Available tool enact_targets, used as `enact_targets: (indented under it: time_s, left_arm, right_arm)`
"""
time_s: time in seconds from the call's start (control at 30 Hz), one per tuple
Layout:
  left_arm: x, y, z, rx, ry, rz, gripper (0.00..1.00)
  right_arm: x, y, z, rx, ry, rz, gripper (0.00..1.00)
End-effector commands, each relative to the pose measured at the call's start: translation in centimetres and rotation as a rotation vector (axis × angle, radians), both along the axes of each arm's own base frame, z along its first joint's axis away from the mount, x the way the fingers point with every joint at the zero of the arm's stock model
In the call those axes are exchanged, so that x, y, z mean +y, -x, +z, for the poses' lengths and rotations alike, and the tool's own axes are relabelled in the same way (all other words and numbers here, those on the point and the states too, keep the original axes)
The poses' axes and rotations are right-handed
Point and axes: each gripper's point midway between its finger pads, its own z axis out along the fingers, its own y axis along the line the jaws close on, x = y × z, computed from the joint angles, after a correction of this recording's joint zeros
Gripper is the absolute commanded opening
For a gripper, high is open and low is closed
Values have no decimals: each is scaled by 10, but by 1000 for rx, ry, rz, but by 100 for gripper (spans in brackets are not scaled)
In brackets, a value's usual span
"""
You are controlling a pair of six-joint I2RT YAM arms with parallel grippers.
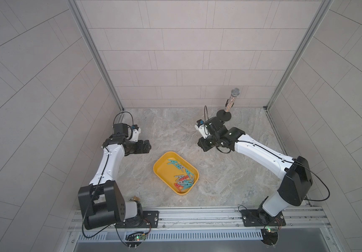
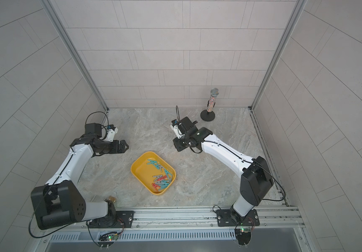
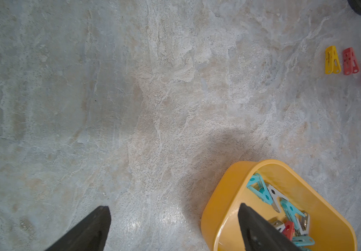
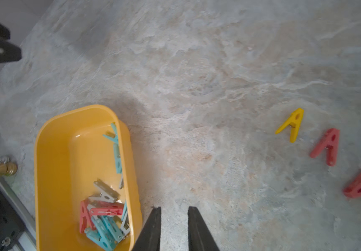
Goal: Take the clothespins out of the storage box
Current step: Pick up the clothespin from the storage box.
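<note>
top views both show the counter [image 1: 219, 179] with the storage box [image 1: 163, 172] lying near its middle. being shallow and probably light, it could skid or tip if a finger comes down on its wall instead of inside. the microphone [image 1: 232, 98] stands just behind the right arm [image 1: 262, 150], so a wide swing there might knock it over. the left tool [image 1: 149, 148] hangs spread wide and empty, near the box's far end. the right tool [image 4: 175, 208] has its jaws drawn close with a slim gap, gripping nothing, over bare counter near the box. both diving in together could clash. most clothespins [image 1: 184, 181] lie heaped at one end of the box, overlapping and close against the wall, so a pinch may drag up two, or squeeze one until it springs away. a yellow peg [image 4: 292, 125] and two red pegs [image 4: 327, 146] already lie out on the counter, where a low pass could scatter them.
</note>
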Motion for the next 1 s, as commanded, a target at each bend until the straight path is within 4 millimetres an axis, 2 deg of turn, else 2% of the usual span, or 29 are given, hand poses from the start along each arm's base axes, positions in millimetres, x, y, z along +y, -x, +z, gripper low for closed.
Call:
enact_targets:
  time_s: [0.0,0.13,0.43,0.67,0.97]
  left_arm:
    - [3,3,3,-3,-13,7,100]
    - [3,3,2,-1,-14,7,100]
    - [3,2,1,2,-10,6,100]
    - [3,3,1,2,-10,6,100]
    - [3,2,1,4,-11,7,100]
  right_arm:
    - [24,22,-7,3,35,96,25]
    - [48,44,-29,25,88,161,25]
    - [81,75,-82,83,201,242,25]
    - [88,71,-116,117,270,210,25]
    - [90,64,-140,135,328,189,25]
